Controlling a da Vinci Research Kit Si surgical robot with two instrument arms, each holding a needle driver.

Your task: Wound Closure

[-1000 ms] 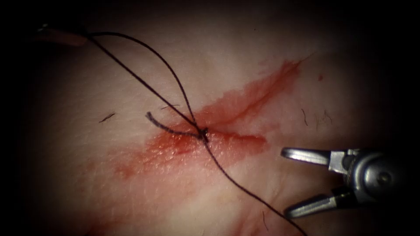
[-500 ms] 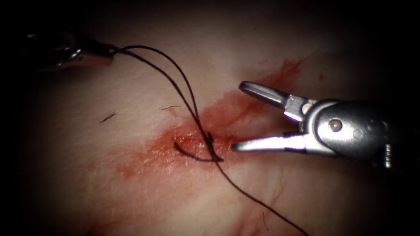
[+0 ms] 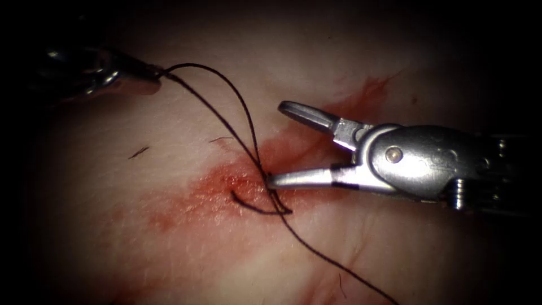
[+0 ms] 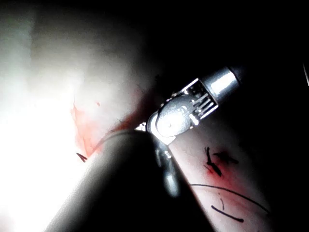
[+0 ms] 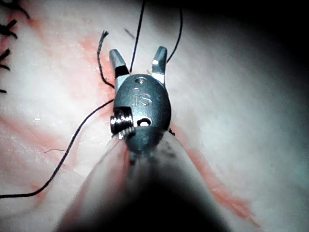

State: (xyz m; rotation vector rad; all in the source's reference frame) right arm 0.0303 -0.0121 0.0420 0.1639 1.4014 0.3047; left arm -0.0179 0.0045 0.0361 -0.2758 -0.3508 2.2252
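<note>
Right pincer (image 3: pixel 276 144), agape, points left at the thread (image 3: pixel 248 127).

You see dark thread (image 3: pixel 248 130) over pale pink tissue (image 3: pixel 186 260), red fluid (image 3: pixel 214 192) streaked diagonally, and a silver right tool (image 3: pixel 274 144).

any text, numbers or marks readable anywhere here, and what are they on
"is", or close to it: raised marking on the right tool, on the oval metal housing behind its open jaws, seen in the right wrist view. The characters are blurred, so the reading is unsure.
Nothing readable on that tool in the endoscope view, where its open jaws are just right of the thread.
No marking on the left tool, the tissue or the thread.
</note>
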